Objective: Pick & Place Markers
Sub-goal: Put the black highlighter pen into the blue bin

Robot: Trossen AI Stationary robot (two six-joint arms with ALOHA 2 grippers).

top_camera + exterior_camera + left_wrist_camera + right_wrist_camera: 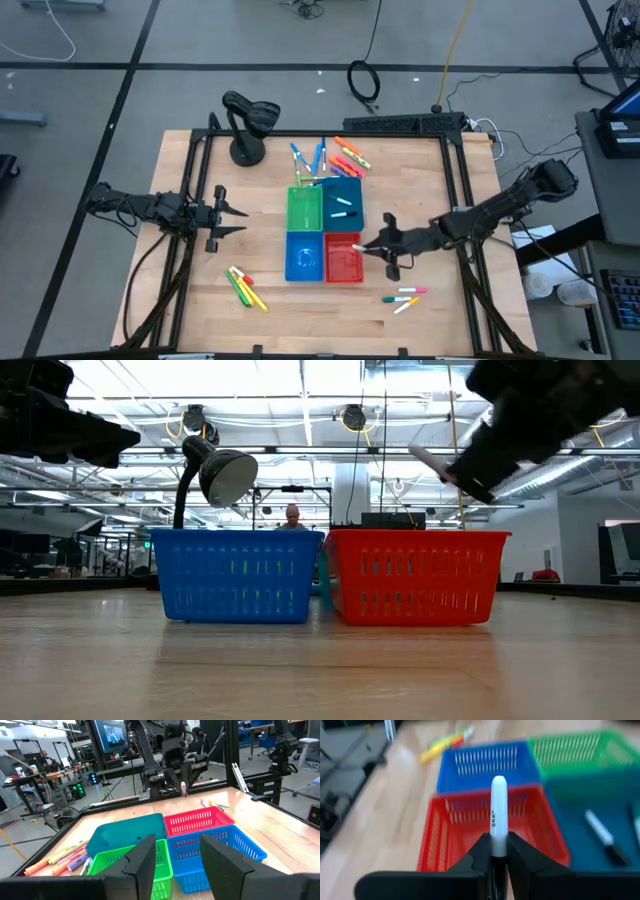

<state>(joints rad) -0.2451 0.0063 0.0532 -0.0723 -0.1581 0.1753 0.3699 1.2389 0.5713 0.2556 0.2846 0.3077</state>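
- The wooden counter is seen filling the centre of the high view, framed by dark rails.
- A dark desk lamp is stood at the counter's upper left in that view.
- Four square bins are set touching in a block at the middle of the frame: the green bin upper left, the teal bin upper right, the blue bin lower left and the red bin lower right.
- The left end effector is held at centre left, well apart from the bins, with its fingers spread open and nothing between them.
- The right end effector is held just right of the red bin's upper right corner, its fingers closed on a white marker that points toward the red bin.
- A fan of blue, green and orange markers lies just above the bins.
- Yellow and green markers lie at lower left of the bins.
- A few more markers lie at lower right.
- Markers rest inside the teal bin.
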